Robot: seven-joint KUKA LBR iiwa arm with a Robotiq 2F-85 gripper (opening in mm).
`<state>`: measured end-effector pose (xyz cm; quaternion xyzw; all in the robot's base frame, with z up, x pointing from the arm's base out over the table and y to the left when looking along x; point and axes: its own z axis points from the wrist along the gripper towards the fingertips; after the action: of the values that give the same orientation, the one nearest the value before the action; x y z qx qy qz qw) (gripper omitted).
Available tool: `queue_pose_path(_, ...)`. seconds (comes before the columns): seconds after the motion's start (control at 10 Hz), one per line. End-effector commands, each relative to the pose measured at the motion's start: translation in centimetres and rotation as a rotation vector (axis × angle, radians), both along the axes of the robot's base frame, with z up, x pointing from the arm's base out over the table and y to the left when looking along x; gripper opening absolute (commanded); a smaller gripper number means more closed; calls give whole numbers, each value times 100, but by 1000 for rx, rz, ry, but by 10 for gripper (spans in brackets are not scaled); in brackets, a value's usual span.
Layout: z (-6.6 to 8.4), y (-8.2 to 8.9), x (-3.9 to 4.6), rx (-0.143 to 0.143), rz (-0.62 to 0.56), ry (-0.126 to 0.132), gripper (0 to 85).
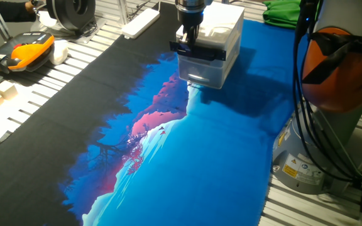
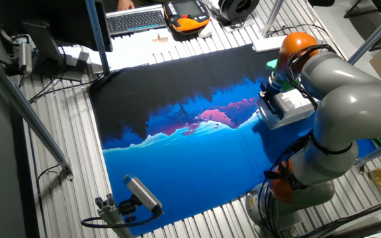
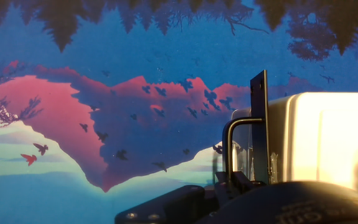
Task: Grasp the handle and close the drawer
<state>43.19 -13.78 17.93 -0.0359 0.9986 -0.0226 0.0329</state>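
We are keeping the gripper (image 1: 187, 39) still and square to the handle (image 1: 198, 50) of the drawer (image 1: 201, 68) in its white cabinet (image 1: 222, 28) near the tabletop's (image 1: 231, 163) far edge. The fingers are pinching the bar. Nothing is blocking the path; an orange-black device (image 1: 27, 50) and power strip (image 1: 140, 22) are lying beyond the far-left corner.
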Motion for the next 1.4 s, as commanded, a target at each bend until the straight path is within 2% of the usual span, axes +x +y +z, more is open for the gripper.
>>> queue_pose_path(0.0, -2, 1, 0, 0, -2, 0, 0)
queue_pose_path(0.5, -17, 6, 2, 10, -55, -16, 0)
queue_pose_path(0.6, -17, 6, 1, 10, -61, -23, 170)
queue_pose_path(1.1, -13, 3, 0, 6, -59, -27, 170)
queue_pose_path(1.2, -13, 3, -1, 9, -63, -28, 340)
queue_pose_path(1.3, -11, 2, -3, 6, -66, -31, 340)
